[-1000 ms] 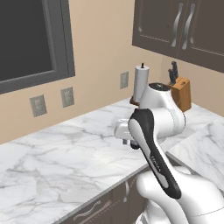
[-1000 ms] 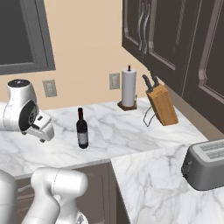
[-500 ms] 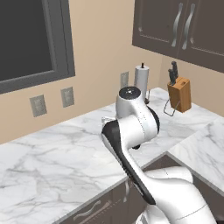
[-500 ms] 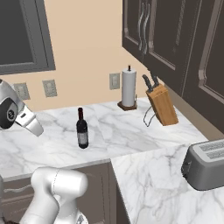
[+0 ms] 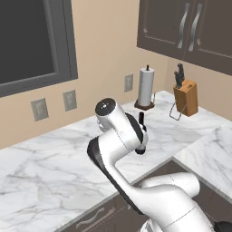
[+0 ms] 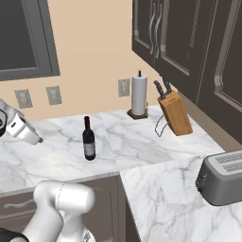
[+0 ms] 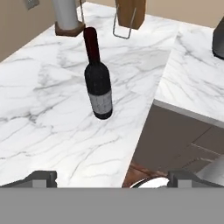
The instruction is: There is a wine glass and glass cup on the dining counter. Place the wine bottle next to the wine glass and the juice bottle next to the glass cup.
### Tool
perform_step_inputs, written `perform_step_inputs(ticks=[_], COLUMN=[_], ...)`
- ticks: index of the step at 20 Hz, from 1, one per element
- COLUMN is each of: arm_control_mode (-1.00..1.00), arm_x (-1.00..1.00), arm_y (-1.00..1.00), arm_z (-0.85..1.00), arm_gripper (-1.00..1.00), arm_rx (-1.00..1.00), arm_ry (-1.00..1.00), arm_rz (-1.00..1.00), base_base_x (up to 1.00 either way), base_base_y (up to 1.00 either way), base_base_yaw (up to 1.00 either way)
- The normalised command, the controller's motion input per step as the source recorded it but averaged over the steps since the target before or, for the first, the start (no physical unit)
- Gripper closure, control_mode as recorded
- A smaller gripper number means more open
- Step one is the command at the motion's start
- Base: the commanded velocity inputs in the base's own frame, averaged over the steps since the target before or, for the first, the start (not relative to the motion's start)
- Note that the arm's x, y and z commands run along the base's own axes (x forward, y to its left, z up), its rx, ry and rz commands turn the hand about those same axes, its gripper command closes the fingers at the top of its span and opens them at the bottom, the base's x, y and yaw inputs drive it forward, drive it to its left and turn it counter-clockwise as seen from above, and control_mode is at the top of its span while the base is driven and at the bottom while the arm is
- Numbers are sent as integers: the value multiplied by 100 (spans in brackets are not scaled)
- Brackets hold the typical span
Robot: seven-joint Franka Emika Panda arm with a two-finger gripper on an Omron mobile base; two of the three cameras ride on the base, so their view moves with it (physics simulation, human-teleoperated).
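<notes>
The wine bottle [image 6: 88, 140], slim and nearly black with a pale label, stands upright on the marble wall counter [image 6: 142, 142]. In the hand view the wine bottle [image 7: 98, 85] is ahead of my gripper [image 7: 113, 178], well clear of it. The jaws stand wide open with nothing between them. In the left base view my arm covers most of the wine bottle [image 5: 141, 119], and its neck sticks up behind the arm. My hand [image 6: 22, 128] hangs to the bottle's left. The wine glass, glass cup, juice bottle and dining counter are out of view.
A paper towel roll [image 6: 139, 94] and a knife block [image 6: 175, 112] stand at the back by the wall. A toaster [image 6: 221, 177] sits on the right counter run. Dark cabinets hang above. The counter's front edge [image 7: 144, 127] drops to dark drawers.
My arm has swung left across both base views, carrying the hand away from the bottle's side. The bottle and the rest of the counter have stayed put.
</notes>
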Motion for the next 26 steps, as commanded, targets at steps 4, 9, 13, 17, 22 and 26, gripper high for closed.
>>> perform_step_inputs(ticks=[4,9,13,17,22,26], arm_control_mode=[-100,-100,-100,-100,-100,-100], arm_x=[13,7,0,0,-1,6], arm_y=[-7,-12,-29,-33,-27,-18], arm_z=[0,0,-2,0,-13,-25], arm_gripper=[-100,-100,-100,-100,-100,-100], arm_rx=[-13,-7,-3,0,-9,-15], arm_ry=[-18,-1,0,0,-16,-18], arm_rz=[-6,0,0,0,0,-8], base_base_x=[0,0,0,0,0,0], base_base_y=[0,0,0,0,0,0], base_base_yaw=[0,0,0,0,0,0])
